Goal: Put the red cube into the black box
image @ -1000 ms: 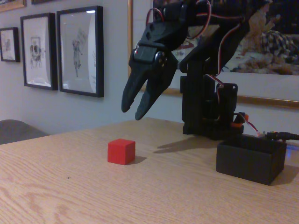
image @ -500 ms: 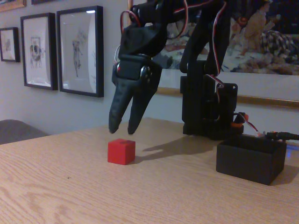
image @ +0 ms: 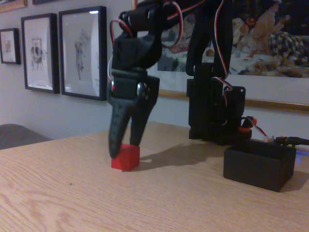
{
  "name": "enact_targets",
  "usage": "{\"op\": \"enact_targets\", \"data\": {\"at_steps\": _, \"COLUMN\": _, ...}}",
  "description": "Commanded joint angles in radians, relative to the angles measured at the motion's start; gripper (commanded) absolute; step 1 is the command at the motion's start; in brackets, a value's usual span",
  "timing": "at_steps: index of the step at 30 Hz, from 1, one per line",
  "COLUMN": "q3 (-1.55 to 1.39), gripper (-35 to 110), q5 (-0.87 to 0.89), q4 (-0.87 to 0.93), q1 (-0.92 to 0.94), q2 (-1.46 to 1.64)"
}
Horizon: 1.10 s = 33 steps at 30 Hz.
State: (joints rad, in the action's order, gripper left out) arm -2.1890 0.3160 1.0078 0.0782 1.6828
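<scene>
Since the earlier frames, the arm has swung left in the fixed view and dropped, bringing the gripper [image: 123, 150] from well above the table down onto the red cube [image: 126, 158].

Arm: the black arm [image: 212, 87] stands at the back of the table, its base just behind the black box. The forearm reaches forward and the wrist points the gripper almost straight down, which suits a top grasp on a small block.

Table: the wooden table [image: 72, 203] has wide bare surface in front of and to the left of the cube. Bare wood also lies between cube and box, so the transfer path looks unobstructed.

Black box [image: 259, 166]: open-topped, resting on the table at the right, well apart from the cube. Its near wall is a lip the cube must be lifted over.

Gripper: jaws parted, not yet closed. One finger reaches down over the cube's left face; the other ends at its top rear edge. Whether either finger touches the cube cannot be determined.

Red cube: flat on the table, left of centre, not yet lifted. The step in hand appears to be closing the jaws on it.
</scene>
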Motion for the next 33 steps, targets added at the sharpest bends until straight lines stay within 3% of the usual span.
{"op": "enact_targets", "data": {"at_steps": 1, "q3": 0.040, "gripper": 26, "q5": 0.000, "q4": 0.003, "q1": 0.014, "q2": -0.017}}
{"op": "enact_targets", "data": {"at_steps": 13, "q3": 0.075, "gripper": 4, "q5": -0.006, "q4": 0.011, "q1": 0.031, "q2": -0.031}}
{"op": "enact_targets", "data": {"at_steps": 19, "q3": 0.153, "gripper": -1, "q5": 0.006, "q4": 0.250, "q1": 0.100, "q2": 0.227}}
{"op": "enact_targets", "data": {"at_steps": 26, "q3": 0.430, "gripper": 1, "q5": -0.153, "q4": 0.640, "q1": 0.423, "q2": 0.360}}
{"op": "enact_targets", "data": {"at_steps": 33, "q3": 0.305, "gripper": 3, "q5": -0.373, "q4": 0.571, "q1": 0.784, "q2": 0.362}}
